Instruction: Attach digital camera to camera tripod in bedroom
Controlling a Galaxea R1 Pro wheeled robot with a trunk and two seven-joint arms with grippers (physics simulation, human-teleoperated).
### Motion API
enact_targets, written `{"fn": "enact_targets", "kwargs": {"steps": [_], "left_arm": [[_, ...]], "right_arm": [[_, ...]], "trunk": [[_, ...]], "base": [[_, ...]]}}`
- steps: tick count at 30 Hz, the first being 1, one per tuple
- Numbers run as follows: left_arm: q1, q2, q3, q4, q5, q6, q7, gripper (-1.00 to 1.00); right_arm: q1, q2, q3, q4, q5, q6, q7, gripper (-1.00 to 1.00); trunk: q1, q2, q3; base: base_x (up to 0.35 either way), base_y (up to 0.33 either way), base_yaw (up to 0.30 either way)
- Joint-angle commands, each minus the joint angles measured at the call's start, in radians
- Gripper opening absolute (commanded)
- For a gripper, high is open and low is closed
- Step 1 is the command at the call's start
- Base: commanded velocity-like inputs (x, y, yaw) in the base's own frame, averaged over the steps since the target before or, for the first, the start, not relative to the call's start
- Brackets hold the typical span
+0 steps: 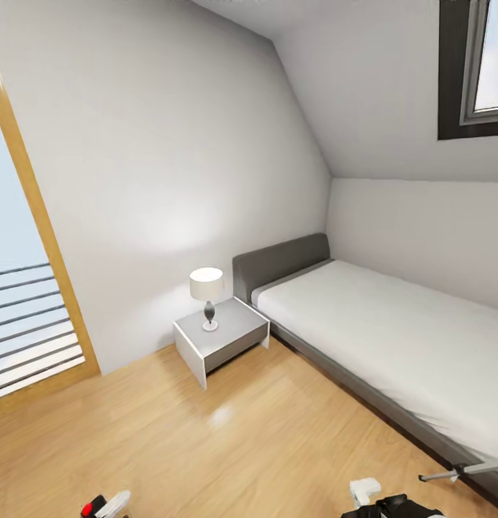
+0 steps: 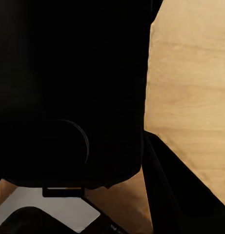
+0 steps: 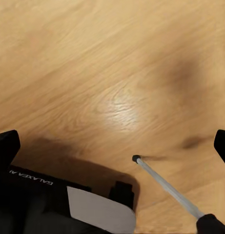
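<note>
The digital camera (image 2: 68, 87) is a black body with a round lens, pressed close in the left wrist view. My left gripper (image 1: 106, 505) sits at the head view's lower edge, shut on it, with a red spot beside it. A dark finger (image 2: 171, 195) runs alongside the camera. One silver leg of the camera tripod (image 3: 166, 187), ending in a black foot, hangs over the wood floor. The same leg (image 1: 461, 471) pokes in low by the bed. My right gripper (image 3: 112, 144) is open, its fingertips wide apart on either side of the leg's foot end.
A grey bed (image 1: 393, 338) with a white mattress fills the right side. A small grey nightstand (image 1: 220, 342) carrying a lamp (image 1: 207, 295) stands at its head. A wood-framed glass door (image 1: 33, 237) is on the left wall. Wood floor (image 1: 227, 439) stretches ahead.
</note>
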Motion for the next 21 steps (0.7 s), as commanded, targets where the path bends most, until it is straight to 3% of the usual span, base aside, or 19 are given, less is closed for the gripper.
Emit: {"fn": "enact_targets", "kwargs": {"steps": [1,8,12,15,21], "left_arm": [[0.010,-0.005,-0.017,0.000,-0.002,0.005,0.004,-1.00],[0.088,-0.051,-0.017,0.010,-0.035,-0.037,-0.003,-1.00],[0.134,-0.061,-0.017,0.013,-0.058,-0.058,-0.010,-1.00],[0.177,-0.064,-0.017,0.014,-0.070,-0.067,-0.053,-1.00],[0.200,-0.064,-0.017,0.015,-0.073,-0.071,-0.099,-1.00]], "right_arm": [[0.009,0.000,-0.010,0.002,0.008,0.001,-0.001,1.00],[0.110,-0.003,-0.010,0.004,0.012,-0.030,-0.027,1.00],[0.170,-0.007,-0.010,0.005,0.011,-0.096,-0.066,1.00],[0.221,-0.007,-0.010,0.005,0.010,-0.145,-0.105,1.00],[0.268,-0.004,-0.010,0.006,0.008,-0.179,-0.126,1.00]], "trunk": [[-0.004,0.006,0.002],[-0.031,0.055,0.024],[-0.046,0.083,0.037],[-0.058,0.104,0.046],[-0.081,0.146,0.065]], "base": [[0.000,0.000,0.000],[0.000,0.000,0.000],[0.000,0.000,0.000],[0.000,0.000,0.000],[0.000,0.000,0.000]]}}
